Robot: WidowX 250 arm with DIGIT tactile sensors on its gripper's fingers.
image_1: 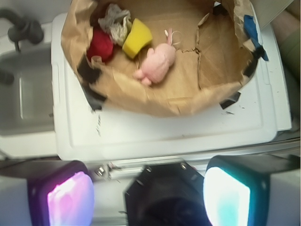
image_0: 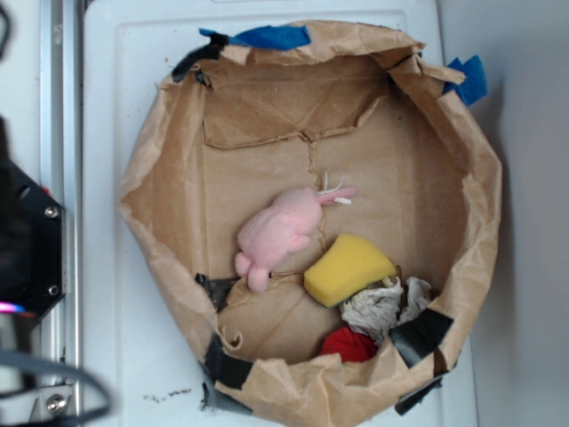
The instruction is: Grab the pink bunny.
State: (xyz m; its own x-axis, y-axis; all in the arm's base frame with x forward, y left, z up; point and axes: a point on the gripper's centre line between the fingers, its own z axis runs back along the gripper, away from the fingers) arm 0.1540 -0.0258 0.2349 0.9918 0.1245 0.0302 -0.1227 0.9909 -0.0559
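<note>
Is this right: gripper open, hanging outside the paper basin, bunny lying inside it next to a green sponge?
One thing is off: the sponge is yellow, not green, as the exterior view shows. The rest holds: the gripper is open outside the paper basin, and the pink bunny lies inside beside the sponge.

You're looking down on a white counter (image_0: 124, 80) with a raised rim, lit evenly and softly. A pale grey wall or floor (image_0: 533, 178) lies along one side; in the wrist view a grey sink basin (image_1: 28, 89) sits beside the counter.
</note>
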